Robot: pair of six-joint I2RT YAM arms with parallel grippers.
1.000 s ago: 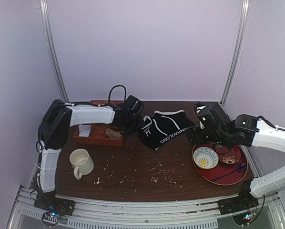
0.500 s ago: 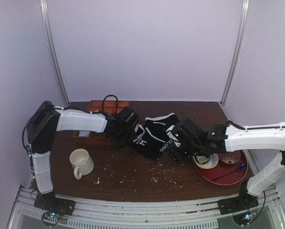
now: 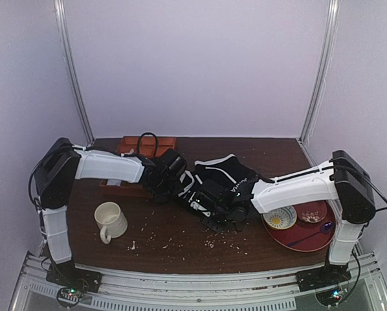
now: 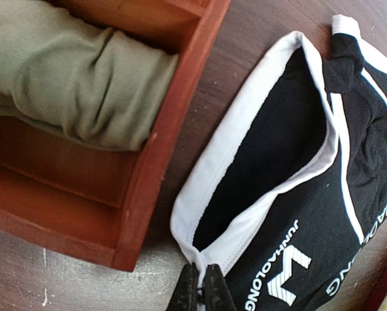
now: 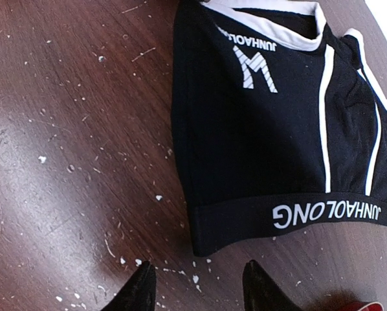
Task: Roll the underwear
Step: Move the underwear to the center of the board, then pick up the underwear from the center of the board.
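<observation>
The underwear (image 3: 222, 175) is black with white edging and white lettering. It lies crumpled on the dark table, right of centre. My left gripper (image 4: 202, 288) is shut on the white edging at the underwear's (image 4: 323, 194) left corner, beside the wooden tray; the same gripper (image 3: 175, 183) shows in the top view. My right gripper (image 5: 197, 285) hovers open just short of the near corner of the lettered waistband (image 5: 271, 223), with only table between its fingers. From above, that right gripper (image 3: 221, 206) is over the underwear's near edge.
A red-brown wooden tray (image 4: 148, 194) holding an olive-beige fabric lump (image 4: 70, 84) stands left of the underwear. A cream mug (image 3: 109, 220) sits front left. A red plate (image 3: 310, 238) with two bowls (image 3: 279, 217) is at the right. Crumbs (image 3: 213, 236) lie scattered on the table.
My right arm has swept left from over the red plate to the underwear's near edge, its jaws narrowing. My left gripper has dragged the underwear's corner slightly left and nearer.
</observation>
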